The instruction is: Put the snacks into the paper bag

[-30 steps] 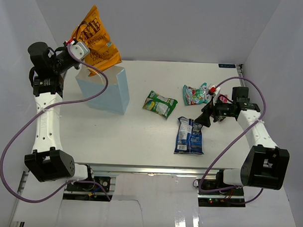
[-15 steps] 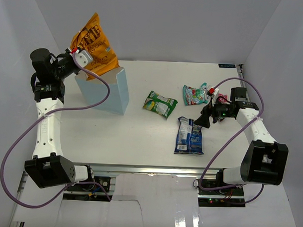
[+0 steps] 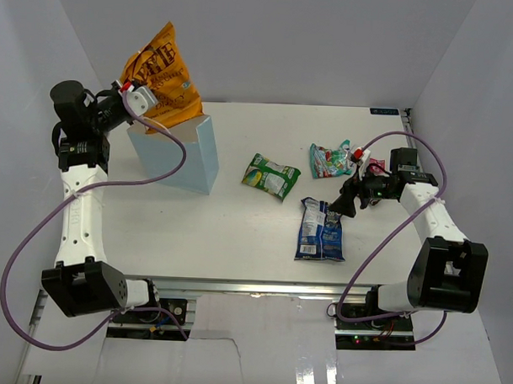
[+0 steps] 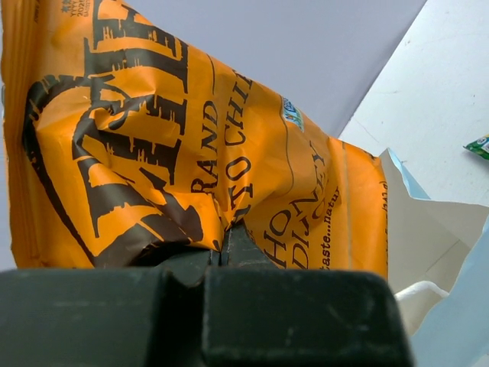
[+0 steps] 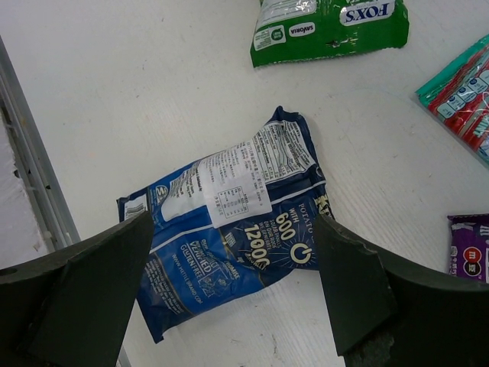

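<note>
From above, my left claw (image 3: 135, 93) clenches the orange chip bag (image 3: 159, 71) over the mouth of the paper bag (image 3: 189, 154), where it could catch the rim. Left wrist: the pinch looks thin, so the packet may slip. Right wrist: my right claw (image 5: 229, 275) hangs spread and empty over the blue-white bag (image 5: 229, 214) on the counter (image 5: 114, 92).

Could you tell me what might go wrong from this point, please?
1. The left pincer grips the orange chip bag by one edge, tilted above the mouth of the paper bag. The packet looks about as wide as that opening, so it could catch the rim or topple the bag.
2. The right pincer hangs open over the blue-white bag, which lies flat; the fingers may slide off it.
</note>
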`<state>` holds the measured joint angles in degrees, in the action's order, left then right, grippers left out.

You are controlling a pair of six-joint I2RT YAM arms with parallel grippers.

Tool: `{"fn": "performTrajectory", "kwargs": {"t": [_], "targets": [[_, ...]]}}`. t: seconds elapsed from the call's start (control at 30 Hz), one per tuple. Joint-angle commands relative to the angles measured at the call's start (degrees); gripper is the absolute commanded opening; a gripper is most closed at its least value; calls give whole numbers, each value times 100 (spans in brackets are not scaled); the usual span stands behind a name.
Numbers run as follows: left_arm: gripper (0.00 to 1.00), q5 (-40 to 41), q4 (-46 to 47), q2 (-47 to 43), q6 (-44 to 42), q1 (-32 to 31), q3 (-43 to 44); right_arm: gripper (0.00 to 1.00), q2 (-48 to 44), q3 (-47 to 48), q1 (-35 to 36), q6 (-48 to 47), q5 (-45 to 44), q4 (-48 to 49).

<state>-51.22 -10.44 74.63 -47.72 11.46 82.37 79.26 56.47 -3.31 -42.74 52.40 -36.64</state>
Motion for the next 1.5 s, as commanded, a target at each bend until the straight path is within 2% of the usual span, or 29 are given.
{"fn": "performTrajectory", "kwargs": {"t": [0.0,0.37,0.93,1.17,1.23,1.47], "targets": [[0,-467,691,42,113,23,376,90,80,242,-20,-164,25,-159],[0,-933,1245,148,650,23,253,90,308,391,-20,-156,-46,-212],[0,-705,903,315,167,40,87,90,511,672,-29,-182,-160,-378],[0,-644,1000,254,184,110,-116,90,652,804,-38,-173,-204,-466],[0,-626,1254,236,237,154,-63,90,687,831,-29,-173,-204,-484],[0,-591,1263,254,220,242,104,91,775,892,-38,-147,-160,-546]]}}
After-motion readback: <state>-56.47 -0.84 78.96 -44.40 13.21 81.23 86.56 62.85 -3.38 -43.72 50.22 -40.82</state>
